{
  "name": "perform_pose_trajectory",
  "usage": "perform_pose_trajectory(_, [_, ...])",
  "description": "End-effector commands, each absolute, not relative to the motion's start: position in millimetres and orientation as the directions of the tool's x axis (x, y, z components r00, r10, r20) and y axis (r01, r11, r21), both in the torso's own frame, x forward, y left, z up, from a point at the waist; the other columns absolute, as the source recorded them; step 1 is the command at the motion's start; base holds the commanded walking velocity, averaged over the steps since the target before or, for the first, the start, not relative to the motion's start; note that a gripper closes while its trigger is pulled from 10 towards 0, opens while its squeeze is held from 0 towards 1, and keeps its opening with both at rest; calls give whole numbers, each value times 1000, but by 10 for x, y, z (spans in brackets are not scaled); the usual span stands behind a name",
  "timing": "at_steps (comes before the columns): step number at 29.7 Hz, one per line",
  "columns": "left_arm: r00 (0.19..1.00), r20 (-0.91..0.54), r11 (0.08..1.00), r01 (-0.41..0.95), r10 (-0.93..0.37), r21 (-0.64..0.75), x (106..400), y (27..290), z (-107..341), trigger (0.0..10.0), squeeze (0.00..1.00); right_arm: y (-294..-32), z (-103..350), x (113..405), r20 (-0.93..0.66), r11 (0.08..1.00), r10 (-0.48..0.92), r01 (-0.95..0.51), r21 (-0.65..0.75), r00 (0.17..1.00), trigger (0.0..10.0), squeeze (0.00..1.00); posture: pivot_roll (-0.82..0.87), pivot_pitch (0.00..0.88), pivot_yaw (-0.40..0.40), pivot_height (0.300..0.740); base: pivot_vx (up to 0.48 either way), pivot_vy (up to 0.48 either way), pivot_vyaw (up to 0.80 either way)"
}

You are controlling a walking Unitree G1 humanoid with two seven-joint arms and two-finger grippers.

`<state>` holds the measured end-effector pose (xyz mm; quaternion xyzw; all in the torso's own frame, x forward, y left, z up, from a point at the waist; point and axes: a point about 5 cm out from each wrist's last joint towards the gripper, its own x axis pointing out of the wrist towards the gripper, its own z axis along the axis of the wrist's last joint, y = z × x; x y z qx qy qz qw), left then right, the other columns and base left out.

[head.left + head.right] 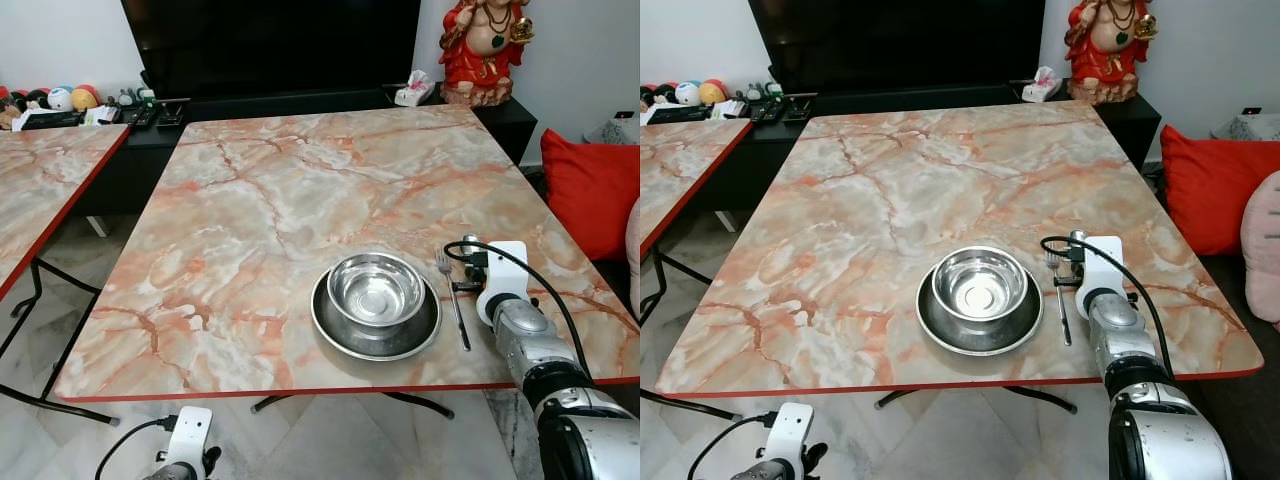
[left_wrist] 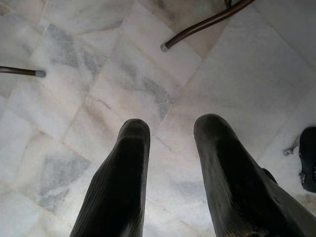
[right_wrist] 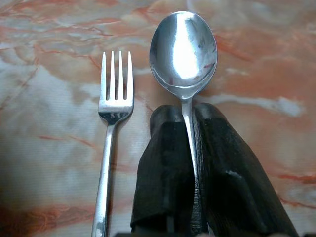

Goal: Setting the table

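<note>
While beside the fork [image 3: 112,143], spoon [image 3: 183,49] handle between right jaws.

Fork [image 3: 112,143] just beside clamped spoon [image 3: 183,54].

One bowl [image 1: 376,288], one plate [image 1: 345,334], one fork [image 3: 112,128], one spoon [image 3: 184,54], two tables [image 1: 250,200].

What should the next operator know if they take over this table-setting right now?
Right pincer: shut on the spoon, holding it by the handle over the table, beside the fork.
Left pincer: open, idle, hanging low over the floor.
Done: bowl sits on the plate near the front edge; fork lies flat to the plate's right.
Left: lay the spoon down beside the fork, then release.
</note>
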<state>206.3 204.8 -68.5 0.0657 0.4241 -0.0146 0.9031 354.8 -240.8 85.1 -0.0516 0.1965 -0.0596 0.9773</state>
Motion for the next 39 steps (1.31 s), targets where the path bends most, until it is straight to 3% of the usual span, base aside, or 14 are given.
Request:
perform_pose_trajectory(1, [616,-786,990,76,45,116,1974,2120,-722,10000,0,-2362,831,3552,-381,989,-127,86,-123,916,10000,0,0,4,56,740,0,0,0])
perform_pose_trajectory(39, [616,-787,990,82,42,117,1979,2100,-724,10000,0,-2359,773,3517,-380,983,-130,70,-169,916,10000,0,8,12,60,740,0,0,0])
